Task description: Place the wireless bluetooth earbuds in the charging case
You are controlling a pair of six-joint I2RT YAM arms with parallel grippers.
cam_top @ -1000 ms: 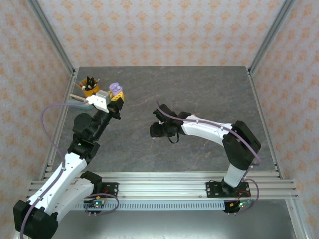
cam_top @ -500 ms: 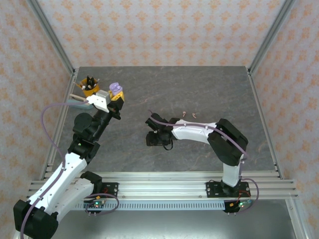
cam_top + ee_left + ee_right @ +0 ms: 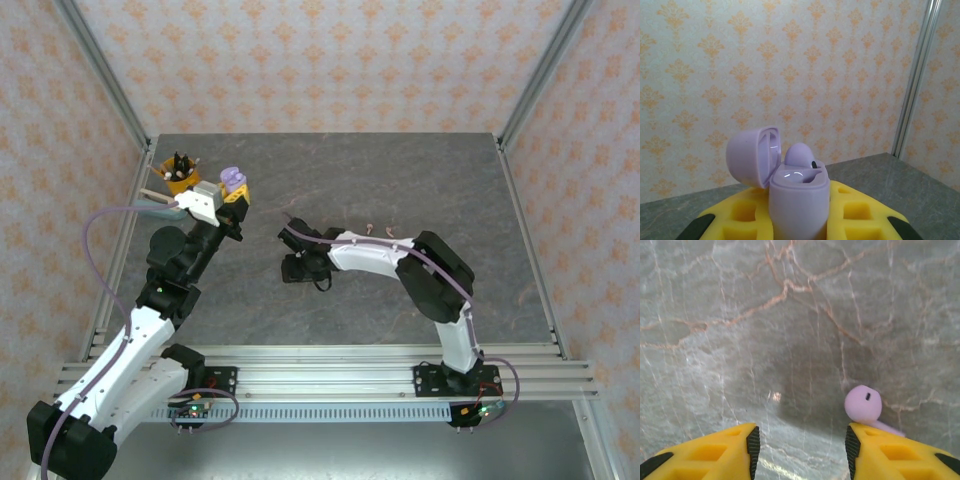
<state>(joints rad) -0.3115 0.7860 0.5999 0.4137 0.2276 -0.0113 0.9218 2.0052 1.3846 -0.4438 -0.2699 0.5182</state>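
Observation:
My left gripper (image 3: 232,190) is raised at the table's back left and shut on the lilac charging case (image 3: 799,200). The case stands upright between the yellow fingers (image 3: 860,220), with its lid (image 3: 752,156) swung open to the left. One lilac earbud (image 3: 801,154) sits in it. My right gripper (image 3: 297,268) hangs low over the middle of the table, open, with nothing between its fingers. A second lilac earbud (image 3: 863,404) lies on the stone just beyond the right fingertip (image 3: 852,445), outside the gap. Two pink earbuds (image 3: 372,228) (image 3: 392,230) lie behind the right forearm.
An orange-yellow holder (image 3: 180,172) with dark items in it stands at the back left corner, with a pale blue object (image 3: 155,205) beside it. Aluminium frame posts (image 3: 120,150) line the grey marbled table (image 3: 420,180).
The right arm has shifted a little to the left, carrying its open gripper with it and uncovering the two pink earbuds. The left arm and the case have stayed still.

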